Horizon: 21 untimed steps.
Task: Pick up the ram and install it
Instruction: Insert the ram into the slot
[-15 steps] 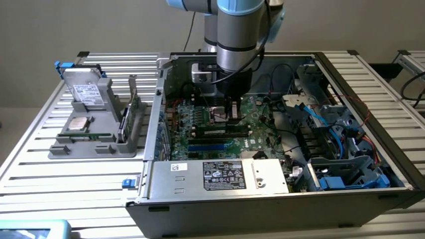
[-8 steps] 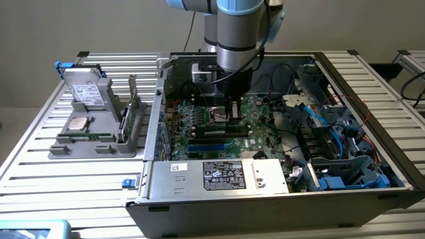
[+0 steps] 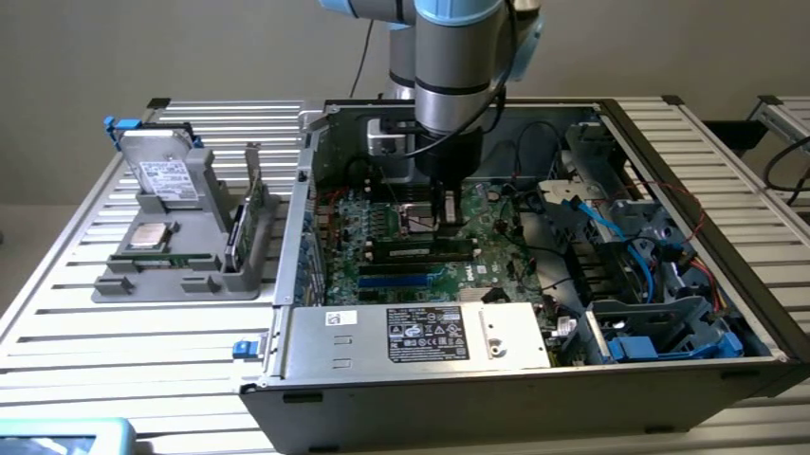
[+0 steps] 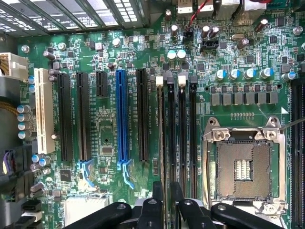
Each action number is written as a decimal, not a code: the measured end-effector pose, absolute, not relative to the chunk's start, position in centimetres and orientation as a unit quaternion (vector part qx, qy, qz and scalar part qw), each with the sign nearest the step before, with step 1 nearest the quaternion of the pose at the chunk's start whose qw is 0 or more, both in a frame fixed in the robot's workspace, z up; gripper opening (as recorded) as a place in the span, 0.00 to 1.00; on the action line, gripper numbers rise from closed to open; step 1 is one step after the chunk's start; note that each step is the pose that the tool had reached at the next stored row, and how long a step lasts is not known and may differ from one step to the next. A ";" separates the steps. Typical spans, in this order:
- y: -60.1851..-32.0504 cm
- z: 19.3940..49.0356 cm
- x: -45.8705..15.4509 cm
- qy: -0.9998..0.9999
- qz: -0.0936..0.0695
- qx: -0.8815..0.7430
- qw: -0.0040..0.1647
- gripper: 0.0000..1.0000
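Arm reaches down into the open computer case (image 3: 532,398); gripper (image 3: 446,224) sits low over the motherboard (image 3: 379,232), at the memory slots. In the wrist view we see the gripper (image 4: 167,193) with fingers (image 4: 156,196) narrowly parted, straddling one slot. The ram (image 4: 166,143) appears to stand edge-on in that slot, beside the empty processor socket (image 4: 243,167). The gap looks wider than the stick, though the edge-on view is poor.

Robotics lab: a robot arm (image 3: 456,66) is hanging over an opened computer case (image 3: 506,398) sitting on a slatted aluminium bench (image 3: 127,322).
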State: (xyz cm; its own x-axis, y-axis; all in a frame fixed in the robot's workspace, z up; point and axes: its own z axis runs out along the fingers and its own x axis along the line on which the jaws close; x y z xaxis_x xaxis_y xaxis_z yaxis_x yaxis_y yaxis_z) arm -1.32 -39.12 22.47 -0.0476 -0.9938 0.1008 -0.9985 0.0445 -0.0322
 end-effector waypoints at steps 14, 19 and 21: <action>-39.1 22.9 -1.2 -0.722 0.061 0.689 0.020 0.12; -39.1 22.9 -1.1 -0.722 0.067 0.688 0.018 0.25; -39.1 22.9 -1.1 -0.722 0.069 0.688 0.018 0.31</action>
State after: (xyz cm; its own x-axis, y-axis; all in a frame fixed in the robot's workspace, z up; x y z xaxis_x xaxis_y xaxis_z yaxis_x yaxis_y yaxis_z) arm -1.14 -39.09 22.91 -0.0523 -0.9912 0.1214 -0.9962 0.0433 -0.0758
